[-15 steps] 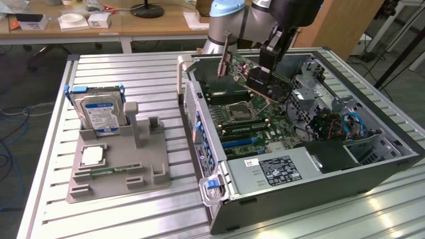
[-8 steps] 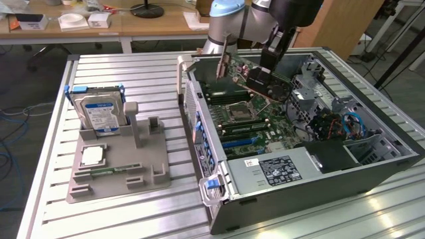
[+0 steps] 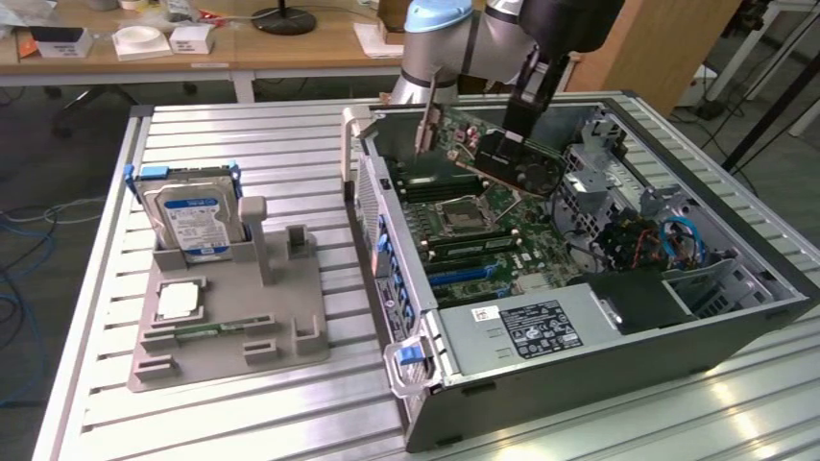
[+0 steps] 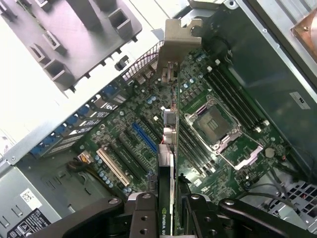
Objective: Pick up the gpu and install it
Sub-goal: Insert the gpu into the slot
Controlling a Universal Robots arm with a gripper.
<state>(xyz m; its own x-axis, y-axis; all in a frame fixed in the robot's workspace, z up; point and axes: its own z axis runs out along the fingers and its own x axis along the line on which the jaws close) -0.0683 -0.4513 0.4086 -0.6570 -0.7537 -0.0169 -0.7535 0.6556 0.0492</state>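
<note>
The gpu (image 3: 494, 158), a dark card with a silver bracket (image 3: 427, 130) at one end, hangs tilted above the motherboard (image 3: 494, 240) inside the open computer case (image 3: 602, 370). My gripper (image 3: 513, 142) comes down from above and is shut on the card's upper edge. In the wrist view the gpu (image 4: 170, 148) appears edge-on between my fingers (image 4: 143, 213), and its bracket (image 4: 181, 39) points toward the case's rear wall. The card hovers over the expansion slots, near a blue slot (image 4: 144, 137), and does not touch the board.
On the exterior view's left a grey holder (image 3: 288, 331) carries a silver hard drive (image 3: 192, 216), a processor chip (image 3: 177, 301) and a green memory stick (image 3: 211, 329). Inside the case are the processor socket (image 3: 459, 219), cables (image 3: 666, 240) and the power supply (image 3: 539, 327).
</note>
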